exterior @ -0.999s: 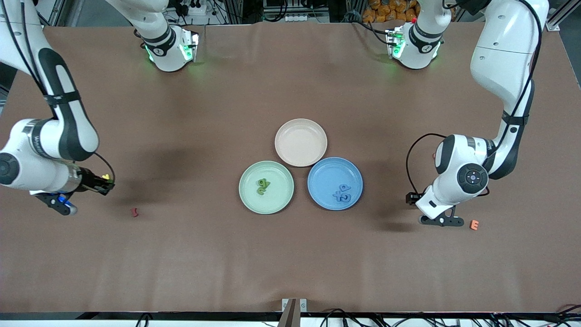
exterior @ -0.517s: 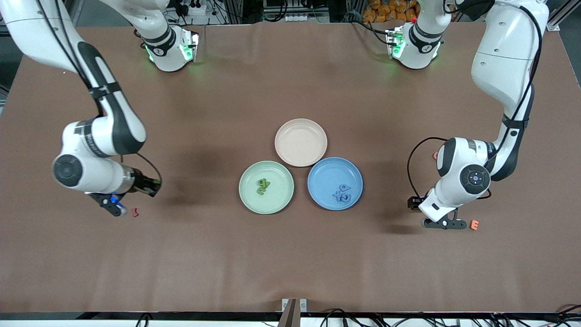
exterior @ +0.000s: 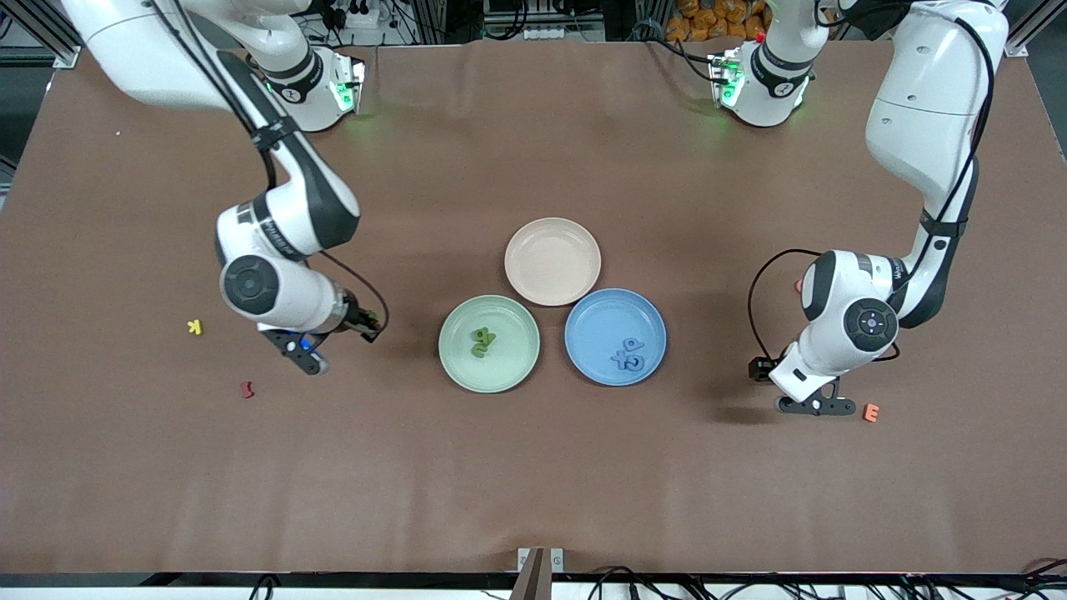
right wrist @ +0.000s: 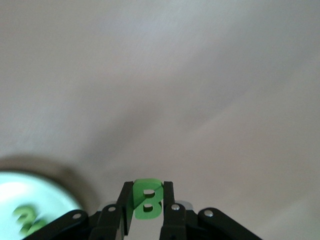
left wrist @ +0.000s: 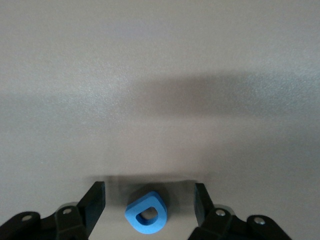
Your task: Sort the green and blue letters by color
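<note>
Mid-frame on my brown table (exterior: 533, 467) I see three plates touching: a beige plate (exterior: 552, 261) uppermost, a green plate (exterior: 467, 367) and a blue plate (exterior: 596, 317) just below it. Toward my right arm's end lie a yellow K (exterior: 194, 327) and, lower, a red letter (exterior: 247, 388). Toward my left arm's end lies an orange E (exterior: 871, 412).

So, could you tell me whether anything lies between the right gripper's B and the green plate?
Nothing visible does. The right gripper holds the B over the table, and only table shows from there to the green plate, which holds two green letters.
</note>
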